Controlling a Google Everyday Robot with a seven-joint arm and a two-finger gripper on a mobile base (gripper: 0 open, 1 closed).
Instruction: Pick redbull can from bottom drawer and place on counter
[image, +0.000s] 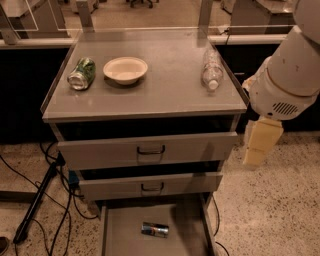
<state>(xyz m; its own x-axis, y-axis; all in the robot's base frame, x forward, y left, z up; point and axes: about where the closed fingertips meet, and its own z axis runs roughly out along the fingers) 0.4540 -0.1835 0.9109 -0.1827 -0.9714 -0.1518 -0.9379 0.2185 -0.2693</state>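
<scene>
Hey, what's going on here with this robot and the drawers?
The robot is at the start of a fetch job. Its gripper hangs in the air to the right of the cabinet, touching nothing. The redbull can lies on its side on the floor of the open bottom drawer, not yet picked up. The counter above already holds a green can, a bowl and a clear bottle lying down.

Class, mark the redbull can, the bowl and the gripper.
redbull can (155, 229): camera view, middle of its side.
bowl (125, 70): camera view, inner floor.
gripper (257, 150): camera view, lower end, right of the counter (165, 97).
</scene>
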